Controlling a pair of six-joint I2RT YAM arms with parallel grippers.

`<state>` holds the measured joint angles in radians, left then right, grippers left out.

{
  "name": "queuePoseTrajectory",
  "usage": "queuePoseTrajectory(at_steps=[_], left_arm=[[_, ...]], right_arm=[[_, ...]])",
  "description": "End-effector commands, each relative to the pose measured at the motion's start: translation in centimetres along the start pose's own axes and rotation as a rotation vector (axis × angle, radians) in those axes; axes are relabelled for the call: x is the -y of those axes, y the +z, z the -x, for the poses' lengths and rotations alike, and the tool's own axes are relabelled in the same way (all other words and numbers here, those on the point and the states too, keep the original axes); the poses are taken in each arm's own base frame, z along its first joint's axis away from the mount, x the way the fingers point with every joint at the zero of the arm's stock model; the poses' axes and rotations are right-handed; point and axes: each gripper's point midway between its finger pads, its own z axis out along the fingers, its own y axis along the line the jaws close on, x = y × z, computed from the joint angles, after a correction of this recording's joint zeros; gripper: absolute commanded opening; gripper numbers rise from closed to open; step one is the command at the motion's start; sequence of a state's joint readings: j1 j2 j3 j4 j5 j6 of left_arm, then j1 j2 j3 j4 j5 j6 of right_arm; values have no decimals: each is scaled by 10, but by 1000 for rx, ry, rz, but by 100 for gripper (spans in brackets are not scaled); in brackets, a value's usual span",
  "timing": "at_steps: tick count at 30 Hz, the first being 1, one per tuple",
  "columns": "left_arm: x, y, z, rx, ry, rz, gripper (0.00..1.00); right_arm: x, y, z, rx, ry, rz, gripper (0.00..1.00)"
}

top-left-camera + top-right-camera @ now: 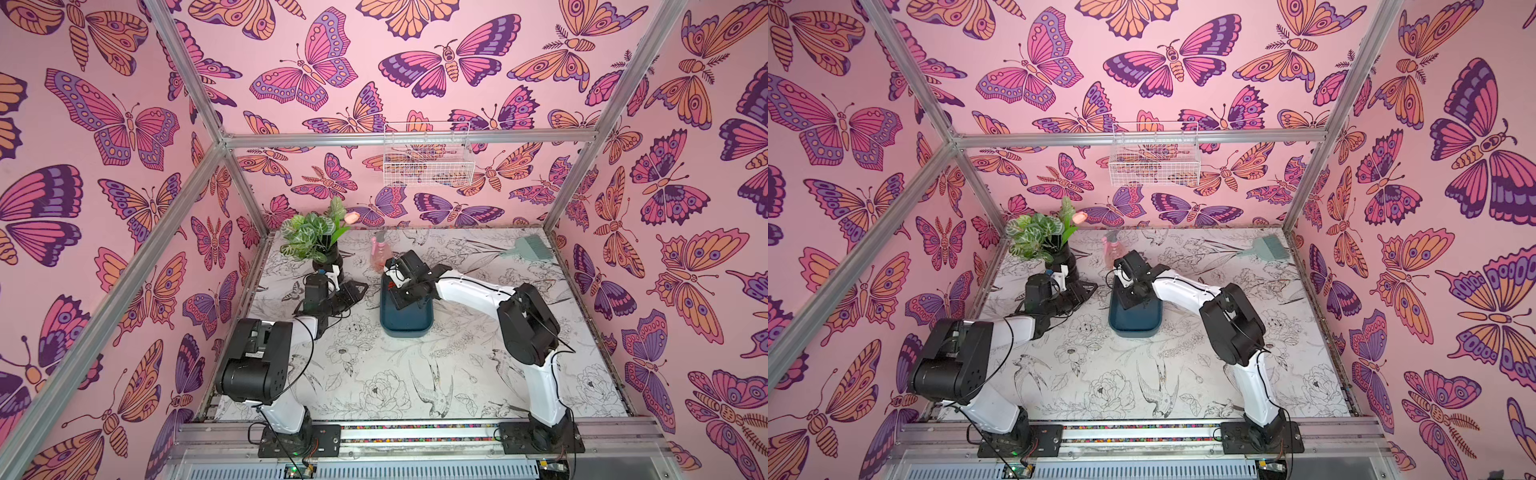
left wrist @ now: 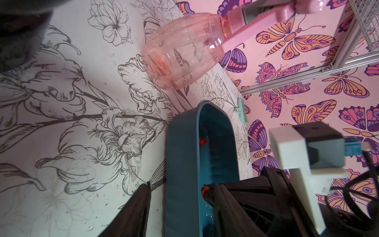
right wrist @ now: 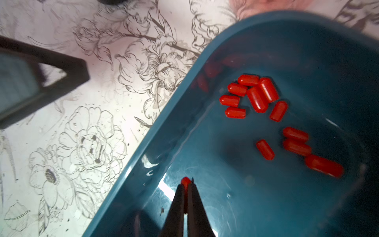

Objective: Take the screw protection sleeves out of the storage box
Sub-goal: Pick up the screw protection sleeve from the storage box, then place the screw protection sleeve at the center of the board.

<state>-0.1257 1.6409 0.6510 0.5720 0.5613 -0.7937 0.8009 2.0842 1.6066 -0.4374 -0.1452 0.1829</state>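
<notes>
Right gripper [image 3: 186,185] is pinching down tight on one sleeve [image 3: 185,181], only the red tip poking out between the fingers. It is hanging inside the box [image 3: 225,205], close by the wall; I cannot tell whether the sleeve is touching the floor. The other sleeves [image 3: 257,99] are lying loose on the box floor, a tight cluster plus a few strung out apart. In both top views the box [image 1: 407,328] is sitting mid-worktop [image 1: 374,374], with a pink spray bottle [image 1: 379,253] just behind it. Left gripper [image 1: 351,293] is hovering over the worktop beside the box, near the plant [image 1: 309,237]; I cannot tell how wide it is standing.
</notes>
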Motion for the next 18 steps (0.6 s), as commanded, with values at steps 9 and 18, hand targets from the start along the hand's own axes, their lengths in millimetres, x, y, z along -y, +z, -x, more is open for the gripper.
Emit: queuePoseTrajectory(at_steps=[9,18], left_arm=[[3,4,-2,-17,12,-19,55],[4,2,-2,-8,18,-14,55]], right_arm=[[4,-55,-9,55,14,-59,10],[32,-112,-19,122,70,-118,10]])
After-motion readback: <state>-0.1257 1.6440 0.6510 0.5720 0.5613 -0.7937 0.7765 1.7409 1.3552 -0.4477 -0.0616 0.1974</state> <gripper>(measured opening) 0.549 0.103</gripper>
